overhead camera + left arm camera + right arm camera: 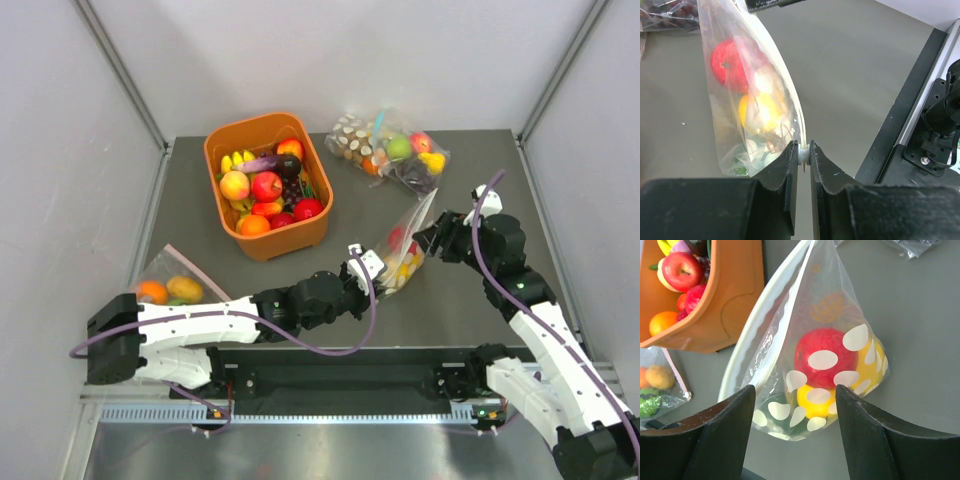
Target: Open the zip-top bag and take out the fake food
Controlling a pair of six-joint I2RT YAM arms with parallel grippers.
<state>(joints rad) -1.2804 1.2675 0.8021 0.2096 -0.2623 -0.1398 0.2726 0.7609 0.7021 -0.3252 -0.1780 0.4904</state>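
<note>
The zip-top bag (405, 255) is clear with white polka dots and is stretched upright between my two grippers at the table's middle right. The fake food shows through it: a red fruit (825, 340), a yellow one (807, 407) and something green (742, 170) at the bottom. My left gripper (803, 150) is shut on the white zip strip at the bag's near corner, also seen from above (368, 265). My right gripper (795, 390) is open, its fingers standing wide on either side of the bag's lower end, on the bag's right from above (432, 240).
An orange basket (290, 235) full of toy fruit stands at the back left. Another dotted bag (395, 150) lies at the back middle, and one more (170, 285) lies by my left arm. A black frame rail (900, 125) runs along the table's near edge.
</note>
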